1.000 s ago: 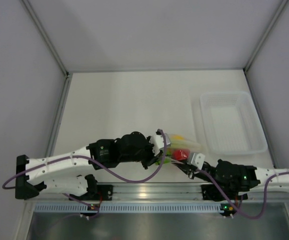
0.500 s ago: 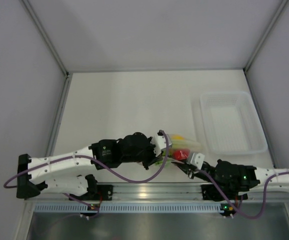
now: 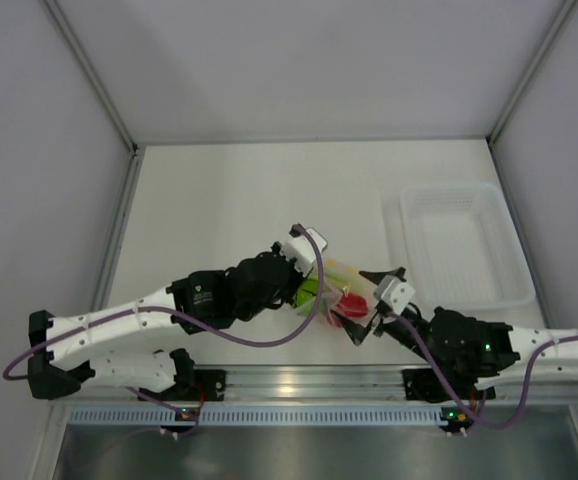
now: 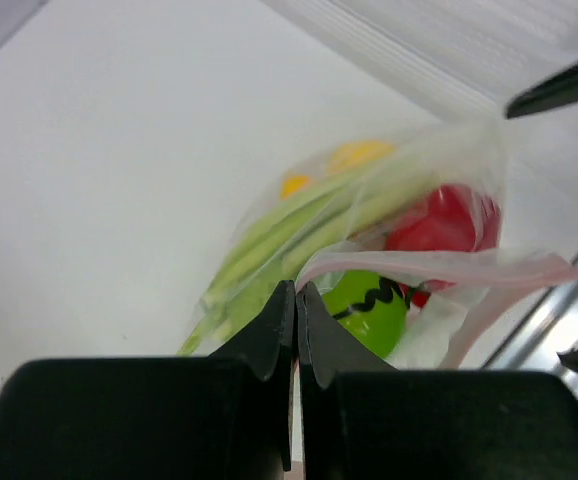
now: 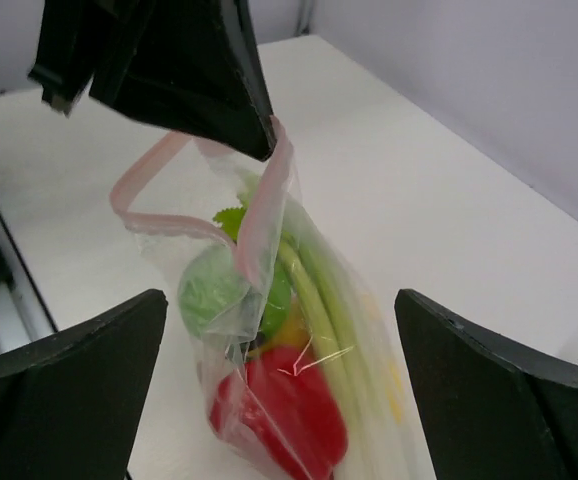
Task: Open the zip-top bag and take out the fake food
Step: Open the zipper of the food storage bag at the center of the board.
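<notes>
Overhead, the left gripper (image 3: 309, 268) and right gripper (image 3: 364, 305) meet at the zip-top bag (image 3: 337, 288), near the tabletop's (image 3: 219, 200) front edge, beside the tray (image 3: 459, 245). The right wrist view shows the left gripper clenched on the pink zip strip (image 5: 259, 215), the right gripper spread wide. The fake food (image 5: 284, 415) sits inside the bag. The left wrist view shows yellow pieces (image 4: 354, 155) behind the leek stalk (image 4: 289, 220).
</notes>
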You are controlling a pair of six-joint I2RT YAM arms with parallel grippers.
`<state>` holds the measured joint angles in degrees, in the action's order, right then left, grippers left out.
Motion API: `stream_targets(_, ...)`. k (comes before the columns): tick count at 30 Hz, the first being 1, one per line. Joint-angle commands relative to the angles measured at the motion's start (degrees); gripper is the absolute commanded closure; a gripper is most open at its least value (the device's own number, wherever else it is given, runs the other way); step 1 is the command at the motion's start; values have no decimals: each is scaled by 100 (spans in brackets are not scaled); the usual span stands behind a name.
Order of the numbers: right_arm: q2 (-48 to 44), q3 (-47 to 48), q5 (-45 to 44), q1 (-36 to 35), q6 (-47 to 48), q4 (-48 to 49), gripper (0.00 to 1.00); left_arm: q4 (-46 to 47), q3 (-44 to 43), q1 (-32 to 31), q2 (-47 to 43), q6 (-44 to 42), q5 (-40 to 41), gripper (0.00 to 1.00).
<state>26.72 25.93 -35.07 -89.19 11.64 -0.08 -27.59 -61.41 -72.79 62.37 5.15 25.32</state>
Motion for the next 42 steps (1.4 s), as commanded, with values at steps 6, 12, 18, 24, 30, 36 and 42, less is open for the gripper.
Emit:
stream_targets(6, 1666, 2720, -662, 1207, -3472, -1218, 1, 228, -1398, 1179, 450, 1073, 1929, 100)
stream_targets(12, 2081, 2723, -220, 1255, -4764, -652, 2, 219, -1839, 1224, 837, 1558, 2556, 100)
stream_targets(18, 2952, 2919, -290, 1517, -6222, -828, 12, 316, -1551, 1636, 909, 2788, 2303, 100)
stream_targets(24, 3137, 2109, 325, 2395, -6973, -256, 20, 983, -698, 1690, 742, 3686, 2066, 100)
stream_targets(30, 3470, 2056, 597, 2861, -6710, -265, 23, 1203, -390, 1698, 821, 3967, 1836, 100)
stream_targets(36, 4138, 2082, 1002, 3433, -6412, -107, 32, 1537, -310, 1698, 856, 3951, 1538, 100)
stream_targets(42, 4789, 2372, 994, 3548, -6086, -238, 46, 1643, -241, 1733, 838, 3915, 1458, 100)
